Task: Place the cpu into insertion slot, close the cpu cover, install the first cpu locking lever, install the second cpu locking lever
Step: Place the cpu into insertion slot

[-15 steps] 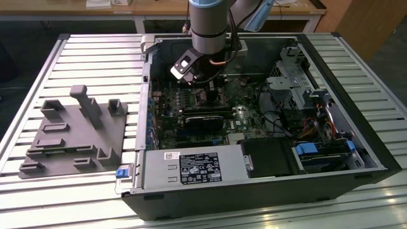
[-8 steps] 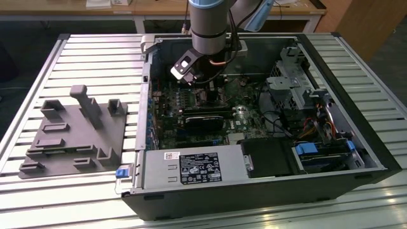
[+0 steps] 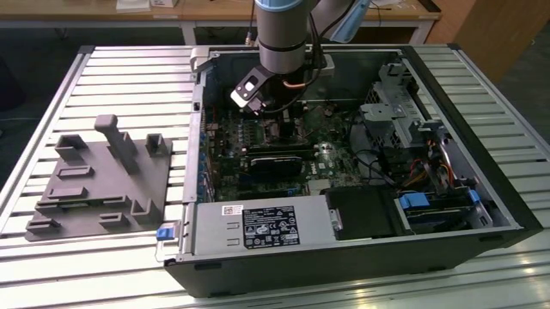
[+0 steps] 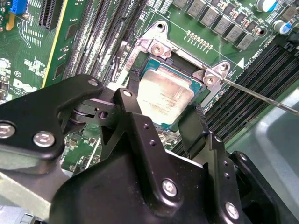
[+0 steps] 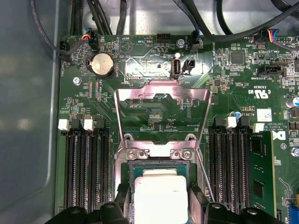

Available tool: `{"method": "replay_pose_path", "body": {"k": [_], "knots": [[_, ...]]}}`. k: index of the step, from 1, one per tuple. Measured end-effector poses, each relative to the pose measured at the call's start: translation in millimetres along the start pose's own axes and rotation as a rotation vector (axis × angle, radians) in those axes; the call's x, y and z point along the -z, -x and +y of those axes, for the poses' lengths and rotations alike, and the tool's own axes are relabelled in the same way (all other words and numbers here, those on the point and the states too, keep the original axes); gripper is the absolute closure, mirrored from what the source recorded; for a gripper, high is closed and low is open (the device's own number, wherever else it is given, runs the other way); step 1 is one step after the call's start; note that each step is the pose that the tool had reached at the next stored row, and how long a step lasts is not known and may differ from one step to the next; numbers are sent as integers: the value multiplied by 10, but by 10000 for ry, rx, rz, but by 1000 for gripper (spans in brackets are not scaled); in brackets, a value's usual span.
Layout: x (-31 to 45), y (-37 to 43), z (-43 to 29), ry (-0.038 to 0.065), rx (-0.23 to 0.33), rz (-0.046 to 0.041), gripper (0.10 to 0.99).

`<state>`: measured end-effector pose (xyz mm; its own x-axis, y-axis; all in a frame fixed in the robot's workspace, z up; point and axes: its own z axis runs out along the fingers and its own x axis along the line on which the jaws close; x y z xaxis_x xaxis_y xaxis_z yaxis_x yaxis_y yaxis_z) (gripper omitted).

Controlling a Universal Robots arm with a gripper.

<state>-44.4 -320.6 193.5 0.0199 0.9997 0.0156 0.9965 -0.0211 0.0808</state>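
Black plastic of my own gripper [image 4: 166, 91] blocks a lot. In the second wrist view its body covers one whole side of the insertion slot [image 4: 180, 64]. In the first wrist view part of the cpu [image 4: 166, 98] is cut off by the picture edge and by my finger mounts. In the exterior view my arm [image 3: 282, 32] reaches down into the computer case [image 3: 344, 270], and the wrist hides the slot and chip. Print on the chip top is too faint to make out.

What I can see: the cpu lies flat inside the insertion slot, square w/ the slot's silvery frame. Its metal top is dull beige-grey, worn and blotchy, w/ a thin green-teal border round it.

My fingers [image 4: 132, 83] sit wide open, one on each of two opposite edges of the chip. As far as I can tell they don't press against it, so I'm not clamped on the cpu.

The cpu cover [image 5: 161, 92] is open. It stands raised from its hinge at one side of the slot, a thin silvery frame w/ a pinkish sheen. The green circuit board [image 5: 224, 88] shows thru its square window.

A thin metal rod [image 4: 261, 95] runs out from one corner of the slot's frame, over the long black memory slots [image 5: 86, 172]. Those flank the insertion slot on both sides.
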Motion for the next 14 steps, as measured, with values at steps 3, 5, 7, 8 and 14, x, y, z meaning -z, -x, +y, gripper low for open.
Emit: {"method": "replay_pose_path", "body": {"k": [3, 5, 7, 8, 14], "knots": [[0, 0, 0, 0, 0, -1, 475], [1, 0, 0, 1, 0, 1, 475], [16, 0, 1, 1, 0, 1, 475], [16, -1, 2, 1, 0, 1, 475], [20, 0, 1, -2, 0, -2, 486]]}}
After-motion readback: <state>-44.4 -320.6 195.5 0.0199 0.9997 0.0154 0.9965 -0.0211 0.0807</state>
